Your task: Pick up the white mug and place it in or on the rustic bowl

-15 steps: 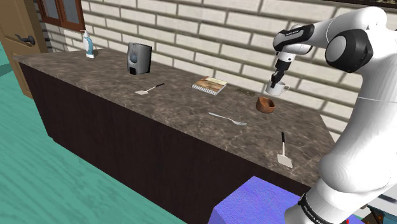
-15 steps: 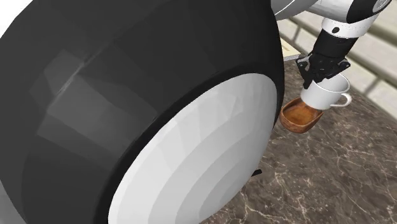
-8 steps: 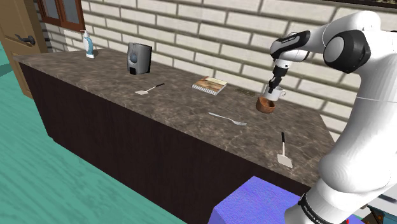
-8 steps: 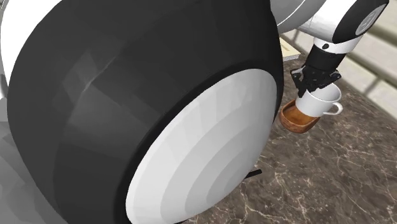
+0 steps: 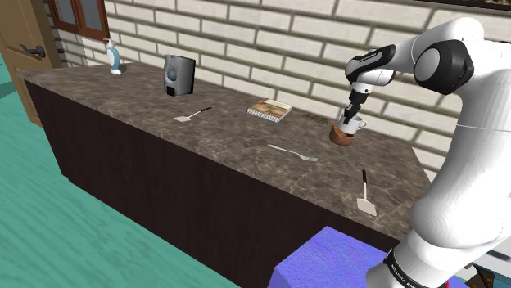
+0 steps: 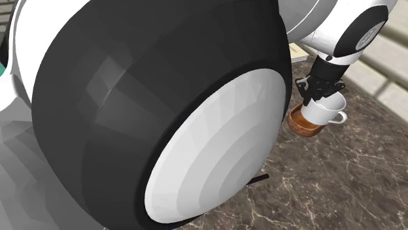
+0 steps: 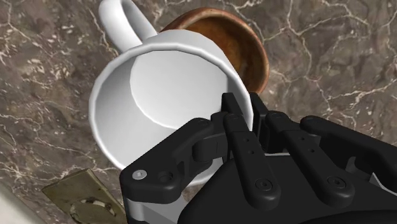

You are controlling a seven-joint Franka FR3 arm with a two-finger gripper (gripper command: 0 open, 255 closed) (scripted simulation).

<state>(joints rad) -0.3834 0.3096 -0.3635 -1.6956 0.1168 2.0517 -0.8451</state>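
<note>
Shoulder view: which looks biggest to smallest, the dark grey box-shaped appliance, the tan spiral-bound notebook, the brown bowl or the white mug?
Largest: the dark grey box-shaped appliance.
Then the tan spiral-bound notebook.
Last, the brown bowl and white mug, too alike to rank.

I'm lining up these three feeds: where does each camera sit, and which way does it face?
Shoulder view: beside the stand, looking down over the counter; white arm at right.
Second exterior view: close behind a huge arm joint, facing the brown bowl.
Wrist view: on the hand, looking past the fingers into the white mug.
All three share mug and bowl.
</note>
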